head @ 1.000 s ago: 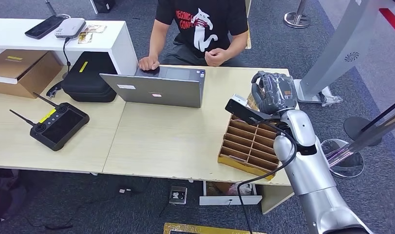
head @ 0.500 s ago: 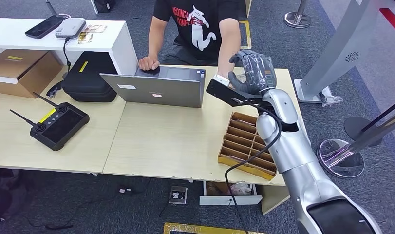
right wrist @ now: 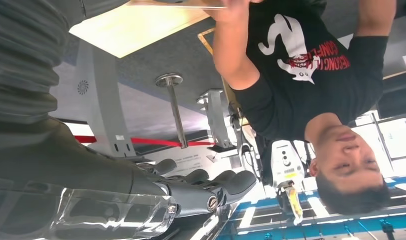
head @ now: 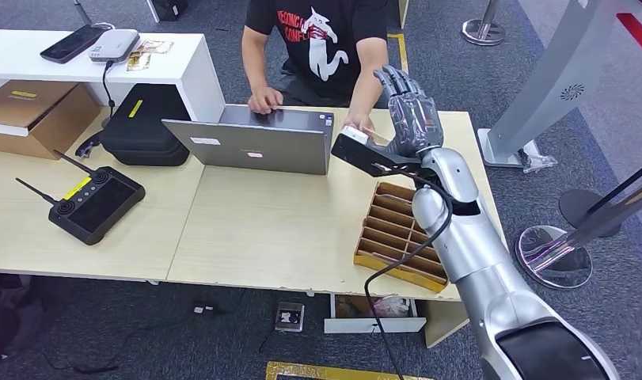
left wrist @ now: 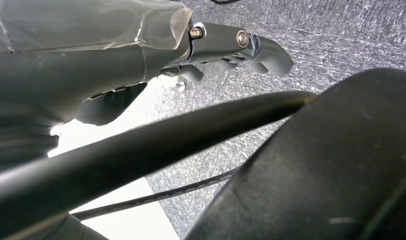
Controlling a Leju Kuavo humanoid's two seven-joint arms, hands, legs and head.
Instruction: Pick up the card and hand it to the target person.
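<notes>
Right robot hand (head: 408, 111) open-fingered beside person's hand (head: 357, 127) holding small pale card (head: 366, 131).

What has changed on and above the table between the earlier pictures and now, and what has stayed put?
The right hand rose from above the cardboard organizer toward the person and spread its fingers. The person's hand came down to meet it and holds a card there. Their other hand shifted on the laptop. Laptop, organizer and remote controller stayed in place.

A pale card (head: 363, 131) is seen pinched in the person's hand (head: 355, 126) over the table's far edge, just beside the raised right hand (head: 411, 119).
</notes>
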